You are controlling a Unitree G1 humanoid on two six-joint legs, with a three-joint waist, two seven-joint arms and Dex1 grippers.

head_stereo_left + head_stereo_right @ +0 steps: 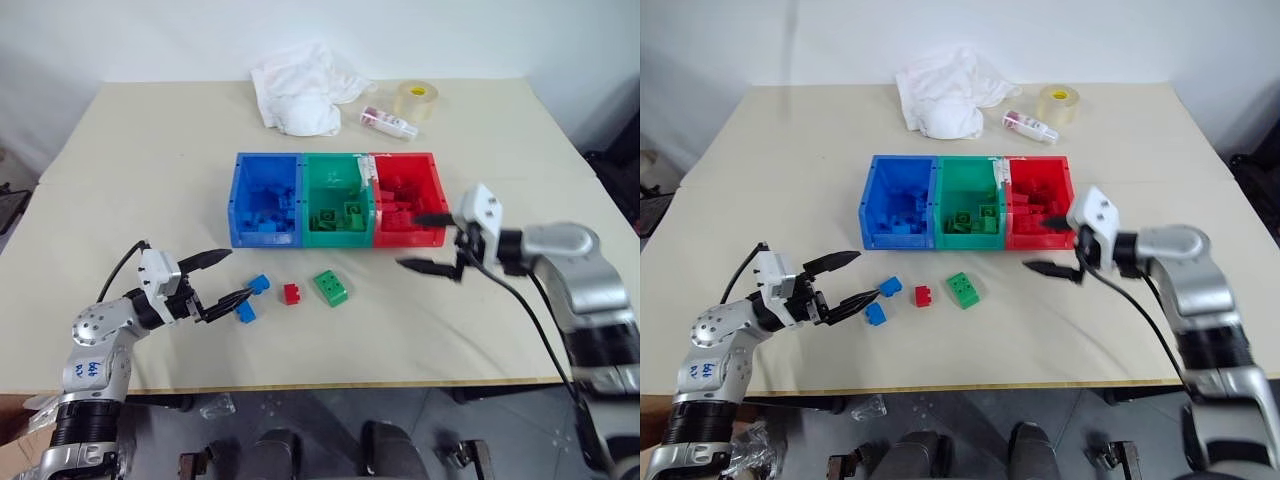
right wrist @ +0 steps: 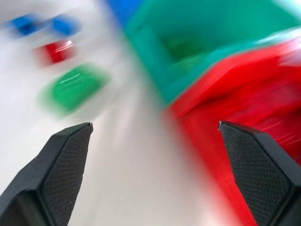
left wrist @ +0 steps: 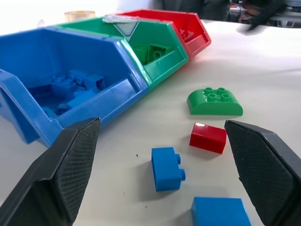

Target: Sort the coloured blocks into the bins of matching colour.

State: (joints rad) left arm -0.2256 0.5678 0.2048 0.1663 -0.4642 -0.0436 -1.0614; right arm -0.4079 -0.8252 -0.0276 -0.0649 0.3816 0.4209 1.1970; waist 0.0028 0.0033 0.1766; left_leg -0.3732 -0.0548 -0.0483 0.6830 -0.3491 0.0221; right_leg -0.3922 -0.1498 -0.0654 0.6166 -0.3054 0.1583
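Left tool point(image 1: 222, 279) gapes beside blue blocks point(image 1: 259, 284); cloth point(image 1: 300, 88) lies beyond bins point(image 1: 338, 200).

text: blue handwritten marks on left arm point(image 1: 90, 366), illegible | other labels: none readable

Right wrist view motion-blurred: bins point(image 2: 244, 94) smeared; left wrist view: lower blue block point(image 3: 220, 212) cut off by frame edge

Light: we see bright, even light on the table point(image 1: 150, 150), with soft shadows.
Blur: right wrist view smears heavily.
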